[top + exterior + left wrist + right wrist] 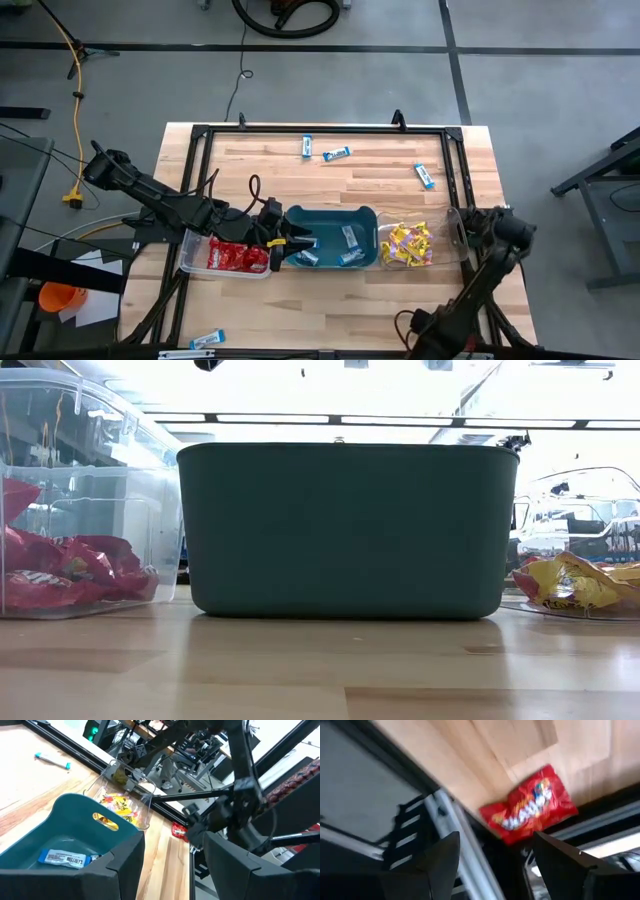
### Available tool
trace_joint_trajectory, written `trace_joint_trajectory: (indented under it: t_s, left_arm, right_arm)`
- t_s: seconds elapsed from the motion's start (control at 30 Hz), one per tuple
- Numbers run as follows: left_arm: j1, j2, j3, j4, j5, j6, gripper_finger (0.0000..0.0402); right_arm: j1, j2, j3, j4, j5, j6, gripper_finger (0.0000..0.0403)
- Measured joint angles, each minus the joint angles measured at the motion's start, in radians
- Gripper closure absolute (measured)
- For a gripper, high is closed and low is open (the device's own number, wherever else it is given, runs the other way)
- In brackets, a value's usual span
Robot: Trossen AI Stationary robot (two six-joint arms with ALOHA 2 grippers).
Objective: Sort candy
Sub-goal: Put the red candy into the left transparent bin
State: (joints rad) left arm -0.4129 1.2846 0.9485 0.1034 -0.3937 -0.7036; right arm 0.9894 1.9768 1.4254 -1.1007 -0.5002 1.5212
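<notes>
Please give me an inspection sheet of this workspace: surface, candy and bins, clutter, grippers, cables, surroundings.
Surface: wooden table, black frame along its edges.
Job's things: red candy in the left clear bin; blue-and-white candy in the teal tub; yellow candy in the right clear bin; loose blue-and-white packets on the far side; a red packet at the table edge.
Clutter: nothing seen.
Grippers: left gripper open, at the tub's left rim; right gripper open, empty, over the red packet.
Cables: yellow cable on the floor.
Surroundings: orange cup on the floor.
</notes>
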Motion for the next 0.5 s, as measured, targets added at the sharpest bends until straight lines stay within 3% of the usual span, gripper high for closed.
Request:
trace_joint_trajectory:
  t_s: [0.2,0.5]
  left_arm:
    - [0.0,0.0,0.0,0.0,-0.001,-0.002,0.0211]
    - [0.0,0.0,0.0,0.0,0.002,-0.026,0.0211]
  right_arm:
    - [0.018,0.124,0.0,-0.023,-0.034,-0.107,0.016]
    - [0.045,0.178,0.004,-0.034,-0.061,-0.094,0.0167]
